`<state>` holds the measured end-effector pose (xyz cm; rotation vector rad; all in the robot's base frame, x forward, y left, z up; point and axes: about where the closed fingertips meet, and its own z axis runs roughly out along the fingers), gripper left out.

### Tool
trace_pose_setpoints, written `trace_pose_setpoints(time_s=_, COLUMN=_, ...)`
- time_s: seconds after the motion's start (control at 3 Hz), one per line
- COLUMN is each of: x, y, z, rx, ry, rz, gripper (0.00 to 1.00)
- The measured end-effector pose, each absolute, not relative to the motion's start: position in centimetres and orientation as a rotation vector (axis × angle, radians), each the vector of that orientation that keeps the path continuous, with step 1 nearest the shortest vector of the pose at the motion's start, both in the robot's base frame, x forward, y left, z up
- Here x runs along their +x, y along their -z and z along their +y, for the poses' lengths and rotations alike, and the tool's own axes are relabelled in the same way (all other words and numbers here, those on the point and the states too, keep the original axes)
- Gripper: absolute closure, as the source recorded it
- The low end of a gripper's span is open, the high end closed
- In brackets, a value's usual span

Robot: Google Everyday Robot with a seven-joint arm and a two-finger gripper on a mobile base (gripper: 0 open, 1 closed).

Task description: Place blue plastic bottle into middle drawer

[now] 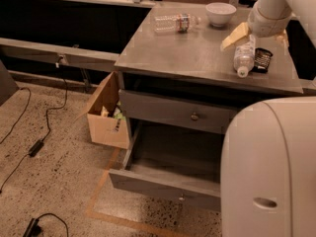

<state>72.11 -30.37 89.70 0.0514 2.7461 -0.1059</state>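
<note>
The blue plastic bottle [245, 57] lies on its side near the right of the grey cabinet top [187, 53], white cap toward the front. My gripper [257, 38] hangs just above and behind it, open, with one yellowish finger [235, 36] to the bottle's left and the other partly showing on its right. It holds nothing. The middle drawer [163, 184], the lowest one, is pulled out and looks empty inside. Its right part is hidden behind my arm's white body [269, 167].
A slimmer bottle with a reddish label [175, 22] and a white bowl [220, 13] sit at the back of the top. A small black object [262, 59] lies right of the blue bottle. The upper drawer [177, 113] is shut. A cardboard box [106, 116] stands left of the cabinet, with cables [34, 147] on the floor.
</note>
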Motion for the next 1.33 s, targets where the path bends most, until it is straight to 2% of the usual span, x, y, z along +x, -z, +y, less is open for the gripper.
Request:
trace_pose_setpoints(time_s=0.67, x=75.0, y=-87.8, z=-26.9, rx=0.17, ry=0.088, rz=2.746, gripper=0.03)
trace_pose_setpoints(time_s=1.33, x=76.7, y=-86.4, z=-29.3, rx=0.275, ry=0.157, rz=2.683, gripper=0.0)
